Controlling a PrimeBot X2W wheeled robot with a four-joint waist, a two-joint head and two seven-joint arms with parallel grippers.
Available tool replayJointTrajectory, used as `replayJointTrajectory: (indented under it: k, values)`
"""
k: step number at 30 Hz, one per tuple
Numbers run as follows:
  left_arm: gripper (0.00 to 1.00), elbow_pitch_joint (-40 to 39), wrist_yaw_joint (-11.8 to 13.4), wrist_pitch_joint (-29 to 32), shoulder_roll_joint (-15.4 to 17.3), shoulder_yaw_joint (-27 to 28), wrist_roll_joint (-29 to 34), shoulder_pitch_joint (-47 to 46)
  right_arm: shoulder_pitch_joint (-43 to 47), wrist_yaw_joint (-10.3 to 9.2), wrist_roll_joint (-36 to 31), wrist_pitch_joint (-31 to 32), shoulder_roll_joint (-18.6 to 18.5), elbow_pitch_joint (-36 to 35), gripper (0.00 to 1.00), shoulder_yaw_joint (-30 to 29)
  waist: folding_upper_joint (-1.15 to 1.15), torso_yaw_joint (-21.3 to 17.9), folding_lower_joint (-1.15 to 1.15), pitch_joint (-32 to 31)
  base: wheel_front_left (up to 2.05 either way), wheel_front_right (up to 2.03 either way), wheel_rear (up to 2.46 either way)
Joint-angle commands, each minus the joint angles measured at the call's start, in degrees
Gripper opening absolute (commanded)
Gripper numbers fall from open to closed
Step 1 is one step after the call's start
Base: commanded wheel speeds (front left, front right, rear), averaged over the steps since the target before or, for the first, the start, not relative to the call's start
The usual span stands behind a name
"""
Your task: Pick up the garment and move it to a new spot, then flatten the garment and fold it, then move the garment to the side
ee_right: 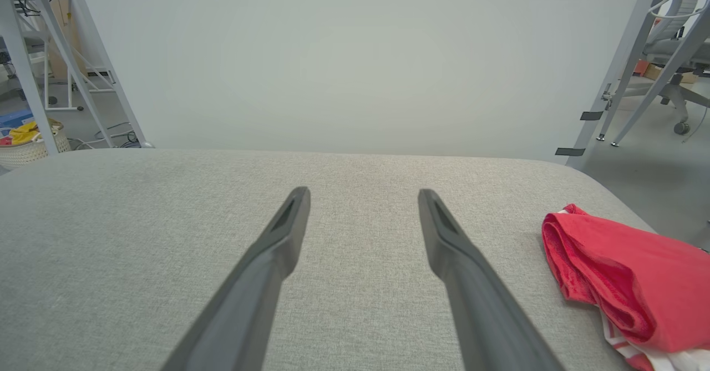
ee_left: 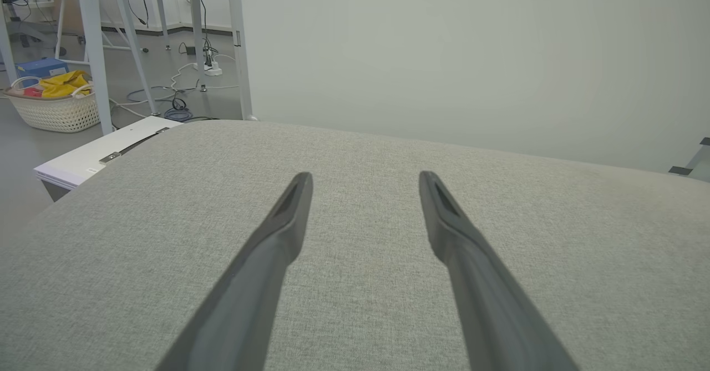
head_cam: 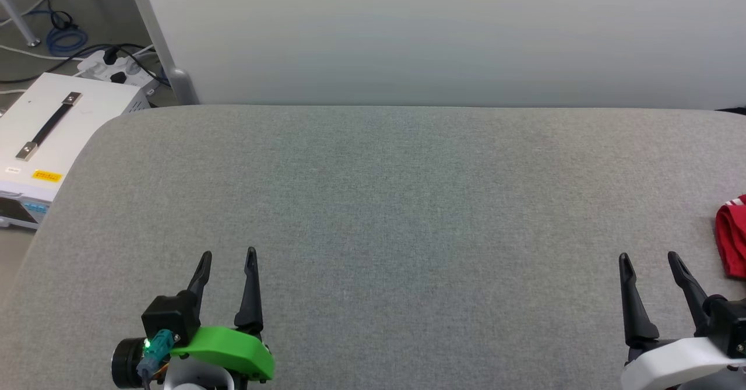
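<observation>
In the head view the garment [head_cam: 731, 238] is a crumpled red bundle with a sliver of white at its top. It lies on the grey padded table [head_cam: 373, 203], just to the outer side of the right pincer [head_cam: 648, 256] and a little ahead of its fingertips, cut off by the picture's edge. The right pincer is spread and holds nothing, and so is the left pincer [head_cam: 227, 254], which is well apart from the garment with bare grey cloth between. Beyond the table edge, out from the left pincer, a white case with a black handle [head_cam: 52, 139] stands below a power strip [head_cam: 116, 66].

The left wrist view looks along that pincer's two parted fingers over plain grey cloth. Far ahead to the outer side it also shows a woven basket [ee_left: 55, 110] holding yellow cloth on the floor.

The right wrist view gives the garment much more fully. The red fabric is folded over on itself in soft rolls, with red-and-white striped trim [ee_right: 618, 342] peeking from under its near edge. It sits beside the right finger, not touching it. No lettering can be seen. An office chair [ee_right: 676, 44] stands past the table corner.
</observation>
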Motion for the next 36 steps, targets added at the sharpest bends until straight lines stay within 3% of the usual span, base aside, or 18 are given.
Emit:
replayJointTrajectory:
  k: [1,12,24,25,36]
  values:
    - [1.00,-0.13,0.00,-0.33,0.32,0.11,0.45,0.91,0.86,-0.05,0.07,0.31,0.25,-1.00,1.00,0.52,0.00,-0.15,0.00,0.02,0.00,0.00,0.00]
    - [1.00,-0.30,-0.30,-0.34,0.61,-0.47,0.95,0.60,1.84,-0.05,0.36,1.40,0.51,-3.81,1.00,2.20,0.00,0.02,0.00,0.66,0.00,0.00,0.00]
    - [1.00,0.46,-0.47,-0.10,1.17,-1.20,0.72,0.18,0.67,-0.05,0.23,0.84,0.58,-2.00,1.00,2.25,0.00,-0.14,0.00,0.55,0.00,0.00,0.00]
    - [0.00,0.31,-0.21,0.09,0.92,-1.21,0.72,0.22,1.00,0.00,0.05,1.16,0.51,-2.07,0.00,2.29,0.00,-0.13,0.00,0.55,0.00,0.00,0.00]
    - [0.00,-0.27,-0.31,0.84,0.58,-0.76,1.57,0.27,0.52,0.00,-0.28,1.30,0.50,-1.56,0.00,2.51,0.00,-0.09,0.00,0.54,0.00,0.00,0.00]
